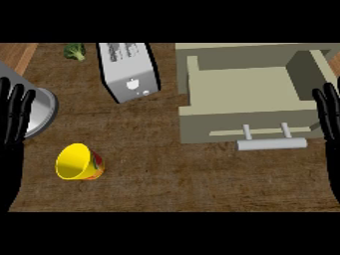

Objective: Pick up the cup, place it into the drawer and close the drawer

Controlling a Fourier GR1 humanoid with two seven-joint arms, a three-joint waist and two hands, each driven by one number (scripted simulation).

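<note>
A yellow cup (78, 162) with a red patterned outside stands upright on the wooden counter at the lower left, its mouth facing up. The beige drawer (240, 85) stands pulled open at the upper right, its inside bare, with a pale bar handle (271, 144) on its front. My left hand (2, 130) rests open at the left edge, fingers up, a short way left of the cup. My right hand (339, 124) rests open at the right edge, beside the drawer's front corner. Neither hand holds anything.
A silver toaster (130, 71) stands at the top centre, left of the drawer. A piece of broccoli (75, 51) lies at the top left. A grey round metal item (41, 107) sits at the left edge, partly behind my left hand.
</note>
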